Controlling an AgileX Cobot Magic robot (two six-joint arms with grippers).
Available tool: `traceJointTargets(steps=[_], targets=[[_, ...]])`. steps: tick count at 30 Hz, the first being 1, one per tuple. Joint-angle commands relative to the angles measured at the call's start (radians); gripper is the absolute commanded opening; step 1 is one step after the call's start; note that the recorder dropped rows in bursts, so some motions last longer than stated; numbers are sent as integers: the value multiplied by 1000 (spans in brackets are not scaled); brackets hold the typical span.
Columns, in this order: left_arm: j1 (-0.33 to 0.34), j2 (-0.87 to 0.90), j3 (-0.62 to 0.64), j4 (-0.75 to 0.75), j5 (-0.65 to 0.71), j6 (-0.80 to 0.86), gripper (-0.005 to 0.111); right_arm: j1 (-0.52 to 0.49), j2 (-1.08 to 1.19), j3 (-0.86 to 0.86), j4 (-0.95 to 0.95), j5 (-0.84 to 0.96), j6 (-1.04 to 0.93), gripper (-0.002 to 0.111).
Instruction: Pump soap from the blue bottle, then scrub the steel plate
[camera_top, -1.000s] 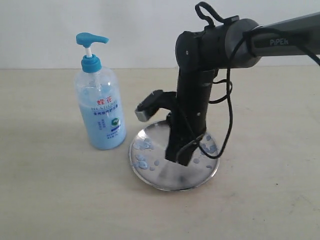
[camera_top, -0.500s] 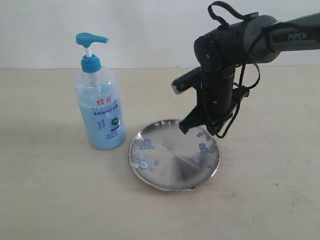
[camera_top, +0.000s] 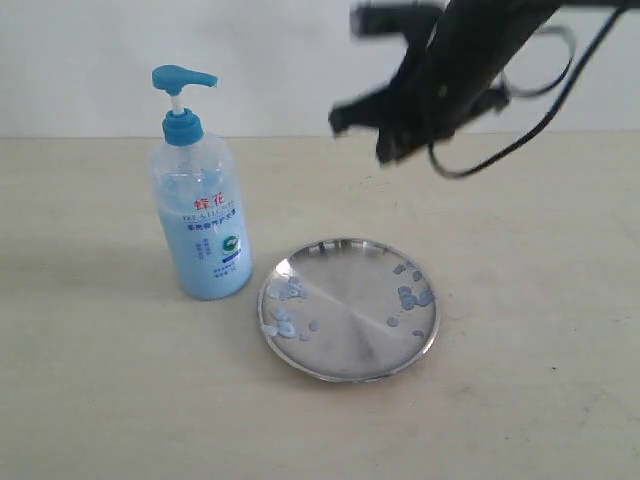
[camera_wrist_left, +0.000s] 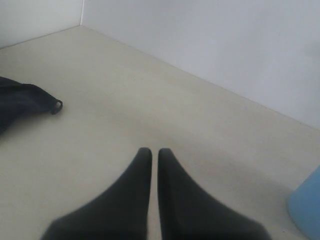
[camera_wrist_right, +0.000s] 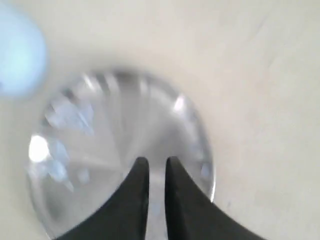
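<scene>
The blue bottle (camera_top: 200, 220) stands upright on the table, left of the steel plate (camera_top: 345, 325) and close to its rim. Pale-blue soap blobs (camera_top: 412, 294) speckle the plate's left and right sides. My right gripper (camera_top: 392, 150) hangs blurred high above the plate's far edge, its jaws nearly together and empty. The right wrist view looks down on the blurred plate (camera_wrist_right: 95, 165) and the bottle's lower part past the right gripper (camera_wrist_right: 154, 161). My left gripper (camera_wrist_left: 150, 151) is shut and empty over bare table, with the bottle's base (camera_wrist_left: 307, 210) off to one side. It does not show in the exterior view.
The beige table (camera_top: 540, 400) runs back to a white wall (camera_top: 280, 60). A black cable (camera_top: 520, 130) loops beneath the right arm. A dark object with a small ring (camera_wrist_left: 22, 97) lies on the table at the edge of the left wrist view.
The right arm has risen from the plate's surface, where its gripper touched down a second ago, to well above the plate's far side. Bottle and plate have not moved.
</scene>
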Motion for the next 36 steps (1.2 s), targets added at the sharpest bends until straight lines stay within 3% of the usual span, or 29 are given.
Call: traceJointTargets(steps=[1,5,10,12,15,16,17,21,24,31,36], targets=[[0,-8,3,-7,-1,-8,4,13,-422,153,-86,-400,-41,0],[0,-8,3,-7,-1,-8,4,12,-747,454,-132,-731,-146,0],[0,-8,3,-7,-1,-8,4,8,-1055,858,-114,-734,-150,0],[0,-8,3,-7,-1,-8,4,8,-1141,1017,-81,-817,-123,0],[0,-8,3,-7,-1,-8,4,8,-1177,1220,-73,-1168,-105,0],[0,-8,3,-7,-1,-8,4,8,-1128,1320,-71,-1466,-132,0],[0,-8,3,-7,-1,-8,4,8,-1090,1345,-52,-1552,-132,0],[0,-8,3,-7,-1,-8,4,8,-945,1354,4,-1511,-130,0],[0,-8,3,-7,-1,-8,4,8,-935,1354,9,-1416,-130,0],[0,-8,3,-7,-1,-8,4,8,-935,1354,83,-1407,-130,0],[0,-8,3,-7,-1,-8,4,-31,-1126,1354,144,-1340,-130,0]])
